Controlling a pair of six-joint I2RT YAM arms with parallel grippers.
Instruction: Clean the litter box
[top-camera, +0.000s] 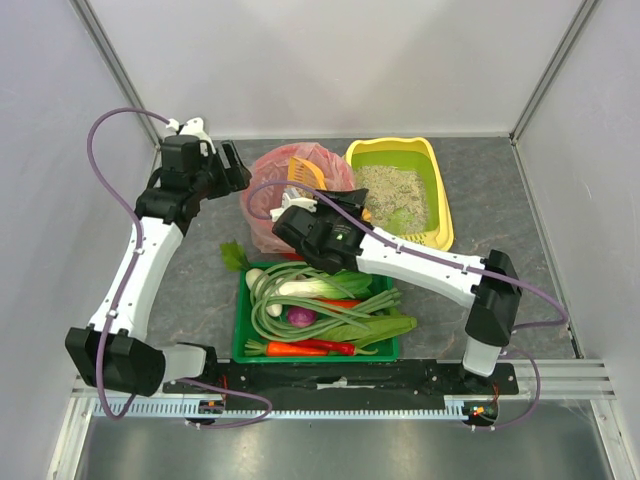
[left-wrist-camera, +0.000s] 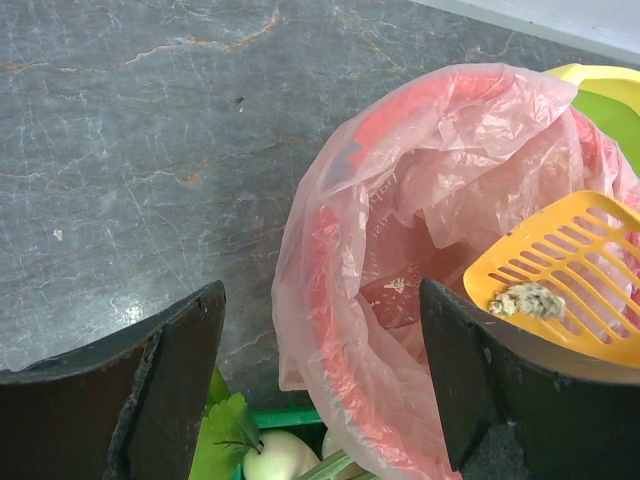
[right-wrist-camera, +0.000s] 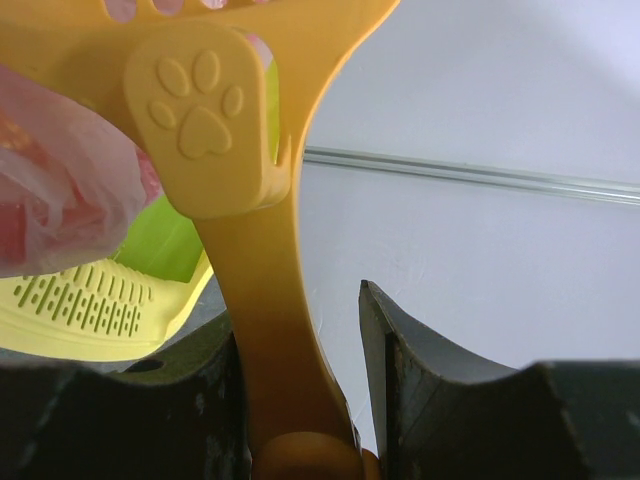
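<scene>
The yellow litter box (top-camera: 443, 215) with green lining and grey-beige litter (top-camera: 393, 195) stands at the back right; its rim also shows in the left wrist view (left-wrist-camera: 590, 72) and the right wrist view (right-wrist-camera: 90, 310). My right gripper (top-camera: 308, 205) (right-wrist-camera: 295, 320) is shut on the handle of an orange slotted scoop (top-camera: 305, 172) (right-wrist-camera: 265, 330). The scoop head (left-wrist-camera: 580, 270) hangs over the red bin with pink bag (top-camera: 265, 215) (left-wrist-camera: 400, 250) and carries a grey clump (left-wrist-camera: 527, 300). My left gripper (top-camera: 235, 165) (left-wrist-camera: 320, 380) is open and empty at the bin's left side.
A green tray (top-camera: 240, 340) of vegetables sits in front of the bin, touching it; its edge shows in the left wrist view (left-wrist-camera: 270, 415). White walls close the back and both sides. Grey tabletop (left-wrist-camera: 150, 150) lies left of the bin.
</scene>
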